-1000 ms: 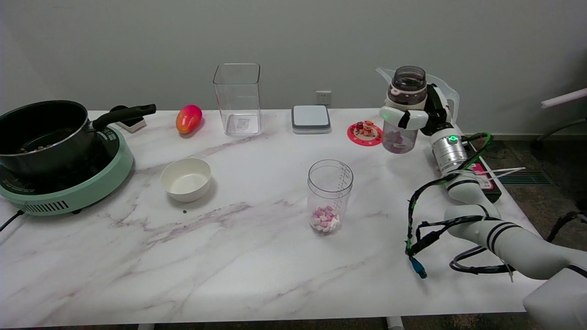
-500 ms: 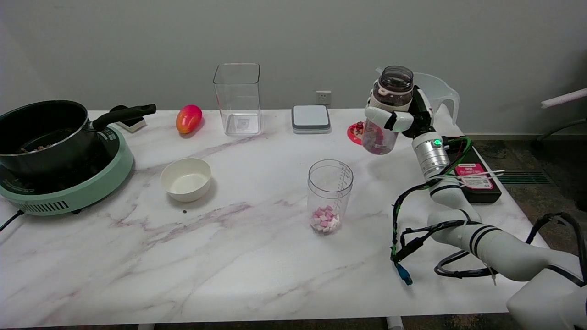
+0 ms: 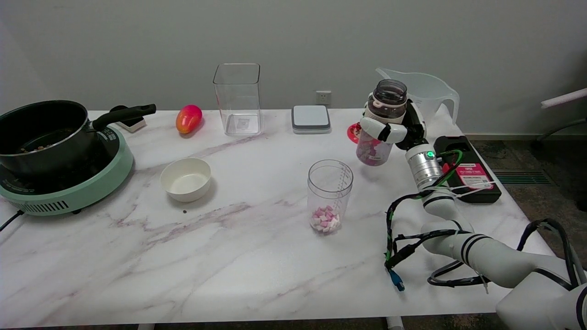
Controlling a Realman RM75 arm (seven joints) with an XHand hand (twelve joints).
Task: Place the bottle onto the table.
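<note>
A clear bottle (image 3: pixel 378 137) with a dark open neck and pink-and-white pieces inside stands nearly upright in my right hand (image 3: pixel 393 129). The hand grips it around the upper body, fingers wrapped across the front. The bottle's base is low, at or just above the marble table (image 3: pixel 229 266), right of and behind the clear measuring cup (image 3: pixel 329 195). Whether the base touches the table I cannot tell.
The measuring cup holds pink and white pieces. A red coaster (image 3: pixel 353 131) with small figures lies partly hidden behind the bottle. A clear jug (image 3: pixel 424 94), black device (image 3: pixel 467 167), grey scale (image 3: pixel 311 118), tall clear container (image 3: pixel 237 98), mango (image 3: pixel 188 118), white bowl (image 3: pixel 185 178) and pot on cooker (image 3: pixel 50 151) also stand on the table.
My right hand has carried the bottle leftward and down, from near the jug toward the table beside the measuring cup. The jug behind it is now uncovered.
</note>
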